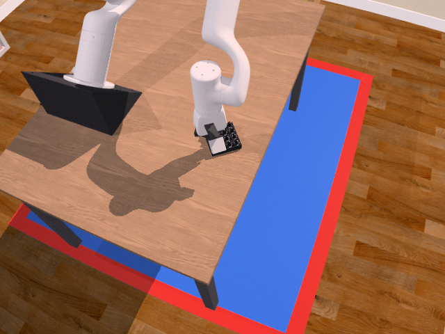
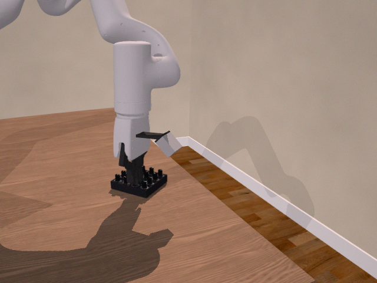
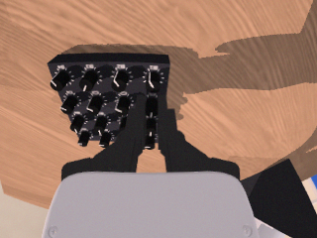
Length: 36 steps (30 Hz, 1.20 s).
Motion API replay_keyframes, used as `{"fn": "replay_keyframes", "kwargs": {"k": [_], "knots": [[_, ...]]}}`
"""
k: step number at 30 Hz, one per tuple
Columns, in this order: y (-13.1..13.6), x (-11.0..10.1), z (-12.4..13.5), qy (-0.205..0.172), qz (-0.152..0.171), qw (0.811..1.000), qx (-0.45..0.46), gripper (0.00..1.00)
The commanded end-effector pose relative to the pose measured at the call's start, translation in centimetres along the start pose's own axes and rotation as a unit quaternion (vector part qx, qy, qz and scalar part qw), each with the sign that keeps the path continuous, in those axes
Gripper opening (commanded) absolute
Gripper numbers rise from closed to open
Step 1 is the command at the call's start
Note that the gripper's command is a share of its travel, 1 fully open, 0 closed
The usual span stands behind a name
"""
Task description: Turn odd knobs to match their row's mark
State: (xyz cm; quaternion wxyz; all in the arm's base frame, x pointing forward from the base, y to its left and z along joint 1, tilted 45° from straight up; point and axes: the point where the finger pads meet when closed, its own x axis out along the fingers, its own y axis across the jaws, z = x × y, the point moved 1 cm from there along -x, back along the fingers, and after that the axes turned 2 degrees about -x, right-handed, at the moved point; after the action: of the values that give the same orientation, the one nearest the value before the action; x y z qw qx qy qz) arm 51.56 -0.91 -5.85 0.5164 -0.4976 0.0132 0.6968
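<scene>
The black knob box [image 1: 234, 139] [image 2: 151, 188] [image 3: 138, 70] stands on its feet on the wooden table [image 1: 143, 223], near the table's right edge. It carries several black knobs with white lines. My gripper [image 2: 134, 178] [image 3: 152, 106] points straight down onto the box. Its two dark fingers flank a knob [image 3: 151, 122] in the right-hand column of the wrist view, toward the near end of that column, and are closed on its sides. That knob's line shows between the fingers. In the top view the wrist and its camera block hide the fingertips.
The arm's black base block [image 1: 82, 100] stands at the table's far left. The table edge [image 1: 260, 158] [image 2: 212, 194] runs close beside the box, with the floor and a blue and red mat [image 1: 298, 179] below. A wall and white skirting [image 2: 274, 197] lie beyond.
</scene>
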Motion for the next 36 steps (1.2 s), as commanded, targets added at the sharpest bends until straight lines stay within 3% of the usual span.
{"fn": "replay_keyframes", "kwargs": {"k": [1, 36], "knots": [[-0.05, -0.08, -0.06, 0.001, 0.0, 1.0, 0.0, 0.08], [-0.05, -0.08, -0.06, 0.001, 0.0, 0.999, 0.053, 0.08]]}}
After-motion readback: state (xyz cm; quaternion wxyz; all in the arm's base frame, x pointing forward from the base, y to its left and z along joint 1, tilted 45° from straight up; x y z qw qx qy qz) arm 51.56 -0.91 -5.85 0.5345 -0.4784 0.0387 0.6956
